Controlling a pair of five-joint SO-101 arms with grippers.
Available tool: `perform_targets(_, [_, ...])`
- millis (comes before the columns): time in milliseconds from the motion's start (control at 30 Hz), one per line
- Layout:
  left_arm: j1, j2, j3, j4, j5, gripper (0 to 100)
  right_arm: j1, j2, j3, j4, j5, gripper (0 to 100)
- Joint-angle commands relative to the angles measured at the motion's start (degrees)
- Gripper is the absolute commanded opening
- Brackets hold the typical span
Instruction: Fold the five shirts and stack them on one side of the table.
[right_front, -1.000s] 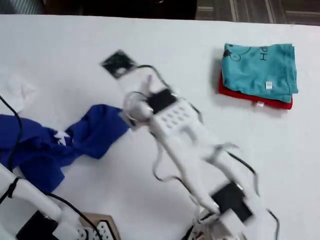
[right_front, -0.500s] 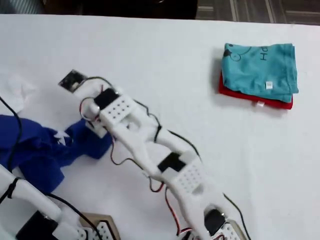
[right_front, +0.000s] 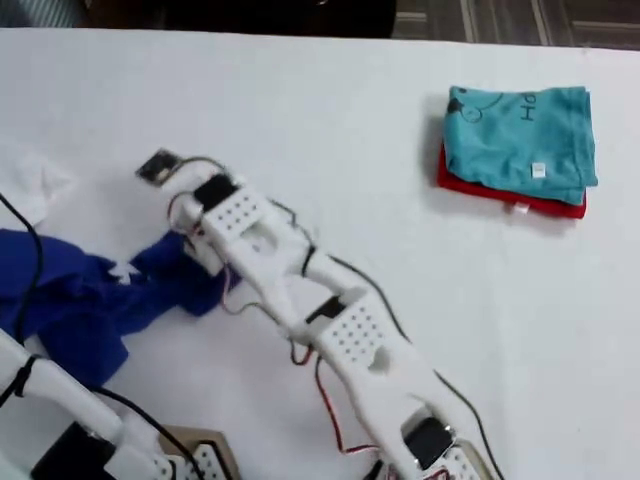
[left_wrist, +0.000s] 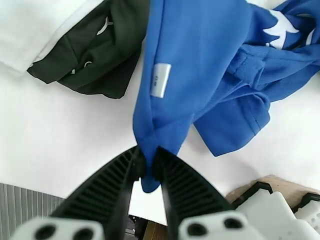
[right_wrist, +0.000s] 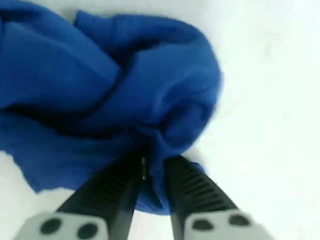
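Note:
A crumpled blue shirt (right_front: 90, 300) lies at the table's left. My right arm (right_front: 300, 300) stretches from the near edge to the shirt's right end. In the right wrist view my right gripper (right_wrist: 150, 172) is shut on a bunched fold of the blue shirt (right_wrist: 125, 90). My left gripper (left_wrist: 148, 167) is shut on a corner of the blue shirt (left_wrist: 195, 75), which hangs from it over the table. A dark shirt (left_wrist: 95, 55) and a white cloth (left_wrist: 30, 25) lie beyond it. A folded teal shirt (right_front: 520, 135) rests on a folded red shirt (right_front: 510, 200) at the far right.
The left arm's base (right_front: 70, 425) and cables stand at the near left corner beside a wooden block (right_front: 205, 450). A crumpled white cloth (right_front: 35, 180) lies at the left edge. Bare white table (right_front: 330, 120) spreads between the arms and the folded stack.
My right arm swung left from the table's middle to the blue shirt's right end, then eased back to the right. The shirt's right end is now bunched up shorter.

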Motion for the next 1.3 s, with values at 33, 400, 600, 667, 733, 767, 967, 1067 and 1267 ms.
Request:
perform_targets(33, [2.7,-2.1,-2.4,1.1,3.1,3,10.2,-2.9,-12.8,7.0,0.0,1.9])
perform_targets(400, [23.4,-2.2,-23.9,1.5,18.0,2,32.7,-15.7,-29.5,14.2,3.4,1.9])
perform_targets(600, [28.4,-2.3,-30.5,1.5,18.5,2,40.1,-29.6,-21.2,14.2,4.7,1.9])
perform_targets(667, [29.3,-2.3,-30.2,1.6,18.5,2,42.1,-35.4,-13.1,14.2,4.7,1.9])
perform_targets(733, [30.6,-2.3,-27.8,1.6,18.2,2,43.2,-40.7,-1.7,14.2,4.7,1.9])
perform_targets(767, [31.4,-2.3,-25.7,1.6,18.2,2,43.4,-43.0,4.9,14.2,5.4,1.9])
perform_targets(967, [35.0,-1.8,-5.3,0.9,17.9,2,43.6,-52.2,45.2,11.5,7.5,1.9])
perform_targets(1067, [35.6,-1.8,3.6,-0.7,17.8,2,43.9,-56.0,60.2,8.6,11.4,1.9])
perform_targets(1267, [35.6,-1.8,10.2,-0.4,17.8,2,44.4,-66.9,70.9,6.3,26.8,2.2])
